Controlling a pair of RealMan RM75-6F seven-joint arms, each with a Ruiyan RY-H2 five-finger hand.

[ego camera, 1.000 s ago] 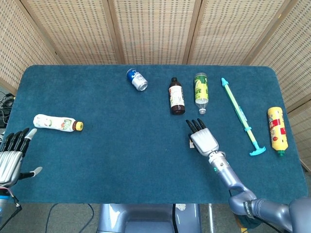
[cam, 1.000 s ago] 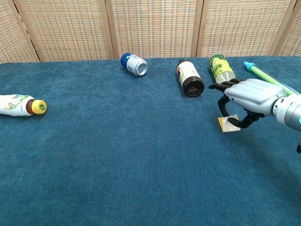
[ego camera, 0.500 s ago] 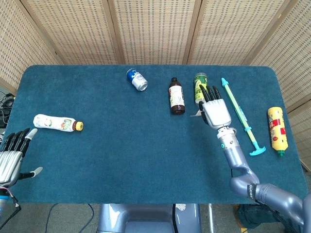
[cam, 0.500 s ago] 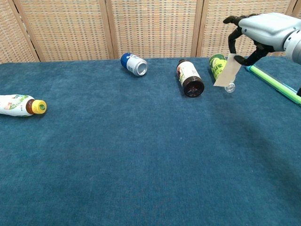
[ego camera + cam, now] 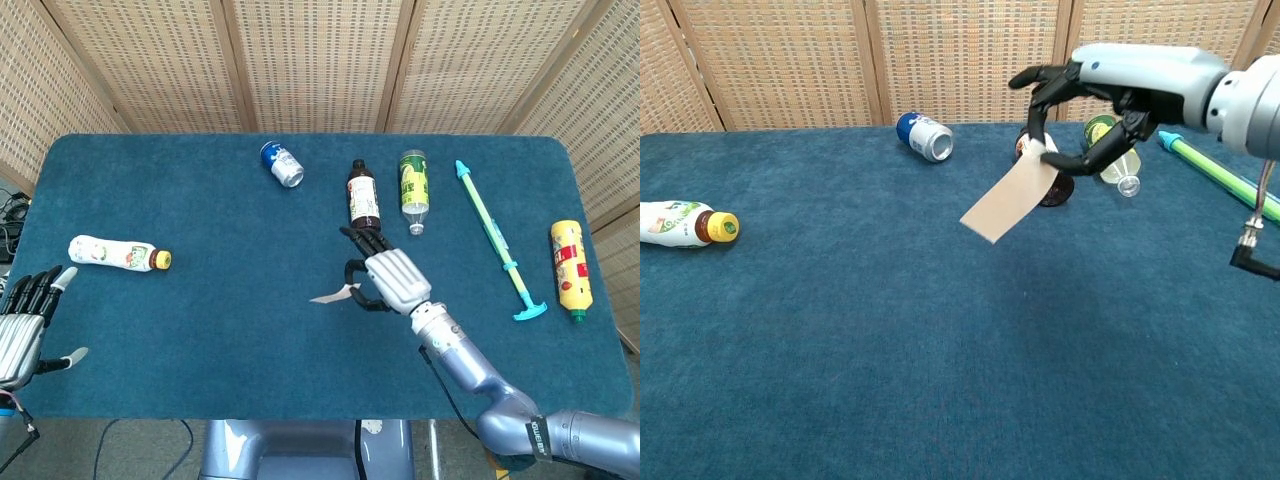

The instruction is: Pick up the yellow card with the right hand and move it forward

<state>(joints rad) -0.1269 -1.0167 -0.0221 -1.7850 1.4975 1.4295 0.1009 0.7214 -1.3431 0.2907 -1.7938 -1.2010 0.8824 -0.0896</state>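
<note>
My right hand (image 5: 388,280) (image 5: 1110,90) hovers above the middle of the table and pinches one end of the card (image 5: 1009,199). The card looks pale tan in the chest view and slants down to the left. From the head view the card (image 5: 330,296) shows as a thin pale sliver left of the hand. It hangs clear of the cloth. My left hand (image 5: 22,325) hovers at the near left edge with its fingers spread and nothing in it.
On the blue cloth (image 5: 230,330) lie a white bottle (image 5: 117,253), a blue can (image 5: 282,164), a dark bottle (image 5: 363,199), a green bottle (image 5: 414,186), a teal syringe-like toy (image 5: 495,238) and a yellow bottle (image 5: 568,266). Woven screens stand behind.
The right hand lifted the card off the cloth, rose toward the green bottle, then swung left and nearer with the card. The left hand stayed put.
</note>
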